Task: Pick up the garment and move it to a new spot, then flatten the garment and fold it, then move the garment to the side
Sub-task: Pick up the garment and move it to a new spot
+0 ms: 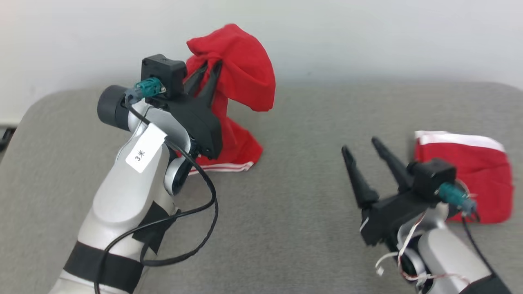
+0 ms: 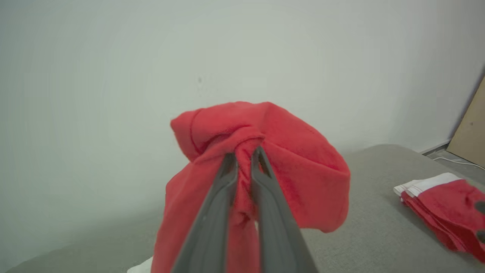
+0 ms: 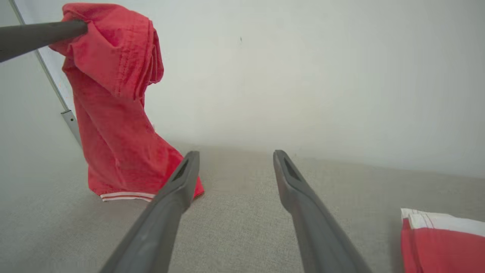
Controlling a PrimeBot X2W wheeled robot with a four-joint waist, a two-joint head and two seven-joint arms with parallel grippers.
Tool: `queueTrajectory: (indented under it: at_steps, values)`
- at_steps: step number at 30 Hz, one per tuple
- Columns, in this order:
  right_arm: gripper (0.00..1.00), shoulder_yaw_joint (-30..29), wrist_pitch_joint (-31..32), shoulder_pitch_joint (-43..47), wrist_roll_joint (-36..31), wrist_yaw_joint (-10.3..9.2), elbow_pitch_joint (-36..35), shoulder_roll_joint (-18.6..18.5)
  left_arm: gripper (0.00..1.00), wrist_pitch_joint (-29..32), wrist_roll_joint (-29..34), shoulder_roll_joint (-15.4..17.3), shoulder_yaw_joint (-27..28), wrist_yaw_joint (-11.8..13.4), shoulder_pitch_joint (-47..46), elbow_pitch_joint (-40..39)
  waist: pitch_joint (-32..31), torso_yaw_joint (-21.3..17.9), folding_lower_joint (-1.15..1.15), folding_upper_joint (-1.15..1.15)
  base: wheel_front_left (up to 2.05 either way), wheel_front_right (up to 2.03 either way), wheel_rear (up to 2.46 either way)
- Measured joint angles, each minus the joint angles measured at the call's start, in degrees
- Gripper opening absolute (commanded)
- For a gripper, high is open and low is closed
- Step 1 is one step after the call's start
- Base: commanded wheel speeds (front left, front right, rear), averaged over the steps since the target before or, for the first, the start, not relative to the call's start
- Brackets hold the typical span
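The left gripper (image 1: 212, 64) is clenched on a bunched fold of the red garment (image 1: 245, 69). Its two dark fingers (image 2: 212, 220) stand almost together with only a narrow strip of cloth pinched between them near the tips. In the left wrist view the cloth is gathered into a knot-like wad right at the fingertips and spills over both sides of them, more to the right of the fingers than to the left. From the pinch the garment hangs down beneath the gripper and back toward its wrist. Its white-and-red striped hem (image 3: 127, 196) touches the grey padded surface (image 1: 286, 204), so the top of the garment is raised while the bottom edge rests below. Beyond the fingertips there is only the pale wall (image 1: 367, 36). The right gripper (image 1: 360, 145) is released, with its fingers spread wide apart and nothing between them or touching them. It hovers just over the grey surface with the tips pointing toward the wall. The held garment is well off to that gripper's left, and in the right wrist view the hem lies just behind the left finger's tip. A second red cloth with a white band, the folded piece (image 1: 466, 175), lies flat on the surface to the right of the right gripper, beside its wrist and apart from the fingers.
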Motion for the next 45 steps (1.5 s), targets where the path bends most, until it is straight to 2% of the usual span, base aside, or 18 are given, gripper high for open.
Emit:
queueTrajectory:
  at_steps: [2, 4, 6, 11, 15, 19, 23, 29, 30, 31, 32, 39, 45]
  values:
    - [1.00, 0.6, 0.0, 1.2, 0.0, 0.11, 1.1, 0.4, 0.00, -0.6, -2.0, 0.3, -1.8, 0.0, 0.3, -1.0, -1.4, -1.4, 0.00, 0.00, 0.00, 0.00, 0.00]
    - [1.00, 1.3, 0.0, 2.7, 0.0, 0.40, 1.6, 0.9, 0.00, -1.9, -6.9, 0.4, -5.6, 0.1, 1.0, -3.3, -3.6, -3.6, 0.00, 0.00, 0.00, 0.00, 0.00]
    - [1.00, 2.0, 0.0, 4.0, 0.0, 0.41, 1.4, 1.0, 0.00, -2.5, -10.3, 0.4, -7.2, 0.4, 1.1, -5.7, -4.9, -5.2, 0.00, 0.00, 0.00, 0.00, 0.00]
    - [1.00, 2.5, 0.3, 6.9, 0.0, 0.41, 0.0, 0.5, 0.00, -4.4, -17.1, 0.4, -11.0, 3.6, 1.0, -11.1, -7.6, -9.7, 0.00, 0.00, 0.00, 0.00, 0.00]
    - [1.00, 2.3, 0.6, 7.9, 0.1, 0.41, -1.4, -0.6, 0.00, -5.1, -19.7, 0.2, -12.8, 6.7, 0.5, -11.8, -9.2, -13.0, 0.00, 0.00, 0.00, 0.00, 0.00]
    - [1.00, 0.8, 0.6, 10.2, 0.4, 0.13, -3.7, -1.7, 0.00, -5.1, -20.2, 0.2, -12.8, 9.0, 1.0, -8.0, -10.1, -15.5, 0.01, 0.00, 0.00, 0.00, 0.00]
    - [1.00, -0.2, 0.6, 11.6, 0.5, -0.18, -4.8, -2.4, 0.00, -4.6, -20.0, 0.3, -10.1, 10.3, 6.5, -1.7, -10.2, -15.8, 0.01, 0.00, 0.00, 0.00, 0.00]
    - [1.00, -1.3, 0.6, 12.0, 0.5, -0.64, -6.3, -2.4, 0.00, -2.9, -20.1, 7.4, -9.0, 11.2, 17.7, 6.7, -9.4, -13.7, 0.02, 0.01, 0.00, 0.00, 0.00]
    - [1.00, -1.3, 0.6, 12.0, 0.5, -0.66, -6.4, -2.4, 0.20, -2.9, -20.1, 8.2, -8.9, 11.2, 18.6, 7.6, -9.2, -13.3, 0.02, 0.01, 0.00, 0.00, 0.00]
    - [1.00, -1.4, 0.6, 12.0, 0.5, -0.67, -6.4, -2.3, 0.50, -2.8, -20.1, 8.8, -8.9, 11.2, 19.4, 8.4, -9.0, -12.9, 0.02, 0.01, 0.00, 0.00, 0.00]
    - [1.00, -1.4, 0.6, 11.9, 0.5, -0.67, -6.5, -2.3, 1.00, -2.8, -20.0, 9.3, -8.9, 11.2, 19.8, 9.2, -8.9, -12.5, 0.02, 0.02, 0.00, 0.00, 0.00]
    - [1.00, -1.5, 1.1, 11.3, 0.5, -0.96, -6.4, -1.9, 1.00, -2.4, -20.2, 13.2, -6.8, 11.7, 22.9, 13.2, -8.4, -9.6, 0.02, 0.01, 0.00, 0.00, 0.00]
    - [1.00, -1.7, 1.1, 11.0, 0.5, -1.11, -6.3, -1.8, 1.00, -4.1, -21.1, 13.4, -5.3, 11.8, 24.5, 13.7, -9.1, -8.7, 0.02, 0.01, 0.00, 0.00, 0.00]
